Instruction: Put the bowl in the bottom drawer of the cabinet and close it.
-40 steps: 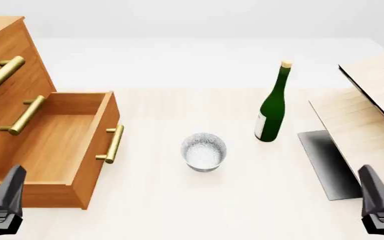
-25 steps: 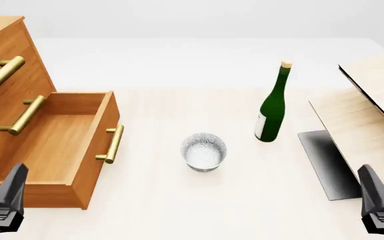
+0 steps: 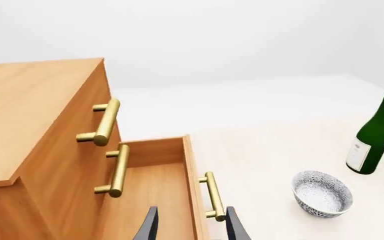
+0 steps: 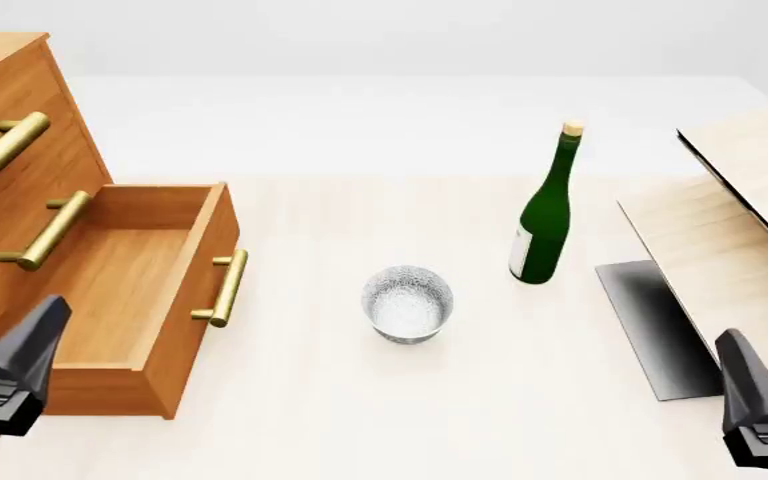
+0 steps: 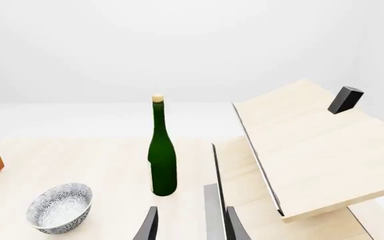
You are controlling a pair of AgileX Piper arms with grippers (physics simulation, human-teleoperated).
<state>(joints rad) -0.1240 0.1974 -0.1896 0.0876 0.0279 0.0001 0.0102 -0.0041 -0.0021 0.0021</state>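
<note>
The speckled white bowl (image 4: 408, 303) stands upright on the pale table, right of the cabinet (image 4: 11, 80). The bottom drawer (image 4: 117, 290) is pulled out and holds nothing; its brass handle (image 4: 228, 288) faces the bowl. In the left wrist view the bowl (image 3: 322, 194) lies right of the drawer (image 3: 153, 190). My left gripper (image 4: 24, 358) hovers open over the drawer's near corner, its fingers (image 3: 148, 227) spread apart. My right gripper (image 4: 754, 388) is open at the near right, far from the bowl (image 5: 60, 207), and holds nothing.
A tall green bottle (image 4: 544, 210) stands behind and right of the bowl. Pale wood boards (image 4: 744, 220) slope over the right side, with a dark grey panel (image 4: 651, 325) beneath them. Two shut drawers with brass handles (image 4: 4, 150) sit above the open one.
My left gripper has risen and shifted slightly right, over the open drawer's near corner. The right gripper, bowl and drawer have not moved.
</note>
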